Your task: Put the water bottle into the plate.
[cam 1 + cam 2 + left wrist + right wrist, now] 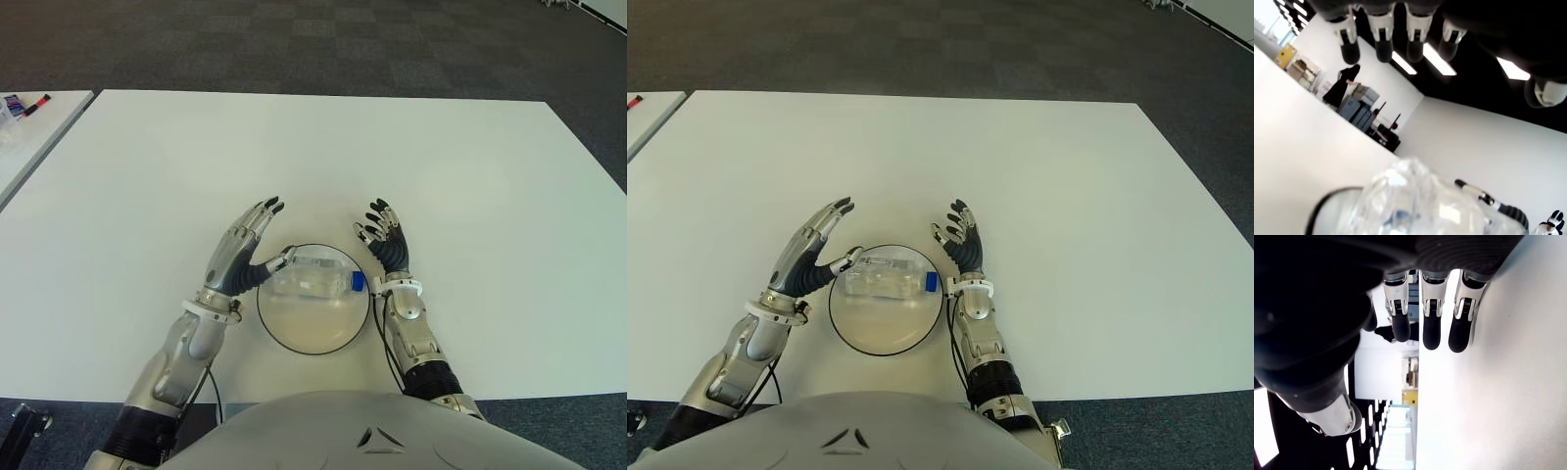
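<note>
Water bottle [315, 277]: 1 item, clear plastic with a blue cap [359, 282], lying on its side inside the plate [312, 339], across the half of the plate farther from the robot; cap end points toward the robot's right. Plate: 1 item, round, pale with a dark rim, on the white table [323, 157] close to the robot's edge.

Left hand [240, 251]: just beside the plate on its left; 4 fingers extended and spread, pointing away from the robot; thumb [277, 262] reaches toward the base end of the bottle, though contact cannot be confirmed; hand grasps nothing. The left wrist view shows the same 4 fingertips [1384, 48] apart and the crumpled clear bottle below the palm, not enclosed.

Right hand [386, 242]: just beside the plate on its right, near the cap end; fingers extended and loosely spread, holding nothing; apart from the bottle. The right wrist view shows 3 fingertips [1431, 335] straight over bare table.

Second table [39, 132]: 1, at the far left, separated from the main table by a narrow gap; 1 marker with a red cap [37, 104] lies on it. Floor: dark carpet [294, 44] beyond the far edge.

1 person in dark clothing [1342, 85] is visible in the background of the left wrist view, beside office furniture.
</note>
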